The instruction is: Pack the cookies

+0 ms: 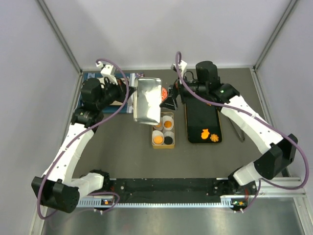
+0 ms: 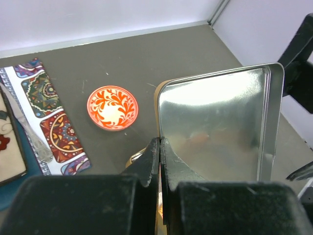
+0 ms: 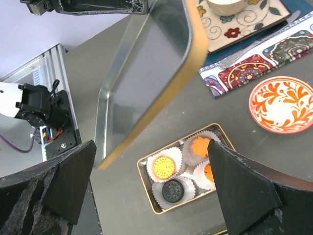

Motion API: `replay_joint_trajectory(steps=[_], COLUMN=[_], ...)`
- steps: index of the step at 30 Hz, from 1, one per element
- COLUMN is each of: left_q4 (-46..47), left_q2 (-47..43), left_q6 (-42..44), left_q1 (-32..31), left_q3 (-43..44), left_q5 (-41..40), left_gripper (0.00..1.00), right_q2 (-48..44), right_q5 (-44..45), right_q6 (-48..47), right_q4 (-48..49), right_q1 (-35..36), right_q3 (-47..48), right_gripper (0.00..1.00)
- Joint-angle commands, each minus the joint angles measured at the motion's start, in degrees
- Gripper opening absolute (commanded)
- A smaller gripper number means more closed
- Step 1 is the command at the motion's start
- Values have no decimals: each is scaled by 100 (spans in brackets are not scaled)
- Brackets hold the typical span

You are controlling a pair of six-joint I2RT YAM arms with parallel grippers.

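A gold-rimmed tin (image 1: 163, 147) holds white paper cups with cookies: an orange round one (image 1: 158, 140), a black one (image 1: 168, 140) and an orange one (image 1: 168, 124). Two more orange cookies (image 1: 205, 132) lie on a black tray (image 1: 200, 115). My left gripper (image 1: 128, 95) is shut on the edge of the silver tin lid (image 1: 147, 100), held tilted above the tin's far end. My right gripper (image 1: 168, 104) is open and empty over the tin. In the right wrist view the tin (image 3: 140, 166), the black cookie (image 3: 172, 191) and the lid (image 3: 146, 73) show between the fingers.
A red-and-white dish (image 2: 112, 107) sits behind the tin, also in the right wrist view (image 3: 281, 104). A patterned placemat (image 2: 54, 127) with a spoon (image 2: 29, 132) lies at the back left. A grey utensil (image 1: 239, 129) lies right of the tray.
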Motion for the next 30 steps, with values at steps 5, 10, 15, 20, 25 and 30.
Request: replay_joint_trajectory(steps=[5,10,15,20,25,30], left_q4=[480,488,497,506,480,225], left_q2=[-47,-117,-187,-222,-301,-371], left_q6=[-543,-570,-570,-544,-438,-131], left_q1=[-89,-89,-89,-89,-63,-10], left_q3=[239,230,187,178,221,511], left_q5=[20,-15,3,-59,3,494], left_gripper=[0,0,0,0,14,65], right_q2=[469,470,347,303,224,241], right_q5=[53,203,352,510,914,1703], right_q6=[214,65,12,-260,-584,-1120], right_q4=[719,701,623,438,166,-265], right_q1=[510,686,695,704,704,704], right_q3=[426,356,242,216,251,540], right_gripper=[94,70,47,8,0,0])
